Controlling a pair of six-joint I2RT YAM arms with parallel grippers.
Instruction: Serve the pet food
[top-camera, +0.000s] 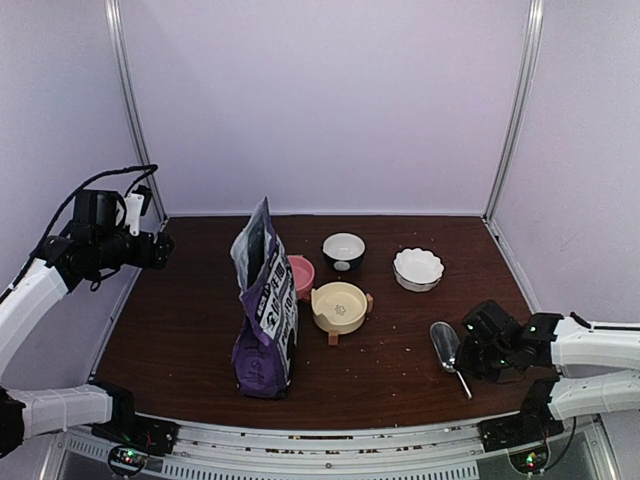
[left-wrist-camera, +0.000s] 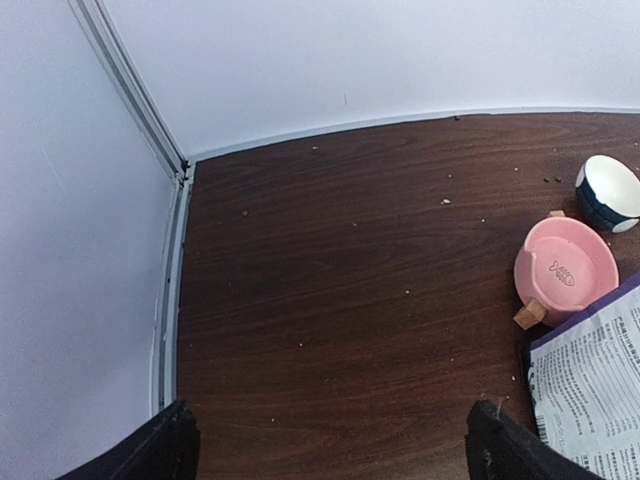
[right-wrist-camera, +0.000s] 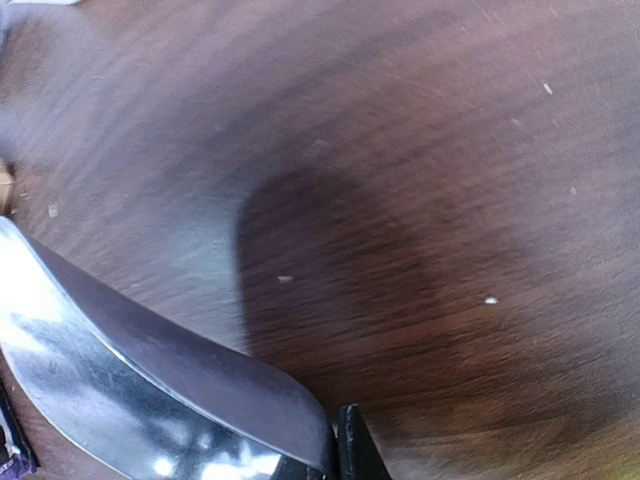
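Observation:
No pet food shows in any view; only tiny crumbs dot the brown table (top-camera: 180, 330). The purple-and-white bag (top-camera: 265, 320) stands upright left of centre, its top open. A silver scoop (top-camera: 445, 345) lies at the right, its bowl filling the lower left of the right wrist view (right-wrist-camera: 120, 380). My right gripper (top-camera: 472, 354) (right-wrist-camera: 335, 455) is low over the table, shut on the scoop's handle; one dark fingertip (right-wrist-camera: 352, 445) presses against the metal. My left gripper (top-camera: 160, 248) (left-wrist-camera: 330, 450) hangs high at the far left, open and empty.
Right of the bag stand a pink bowl (top-camera: 300, 272) (left-wrist-camera: 565, 270), a cream bowl (top-camera: 339, 306), a dark blue bowl (top-camera: 343, 250) (left-wrist-camera: 608, 192) and a white scalloped bowl (top-camera: 418, 268). Pale walls enclose the table on three sides.

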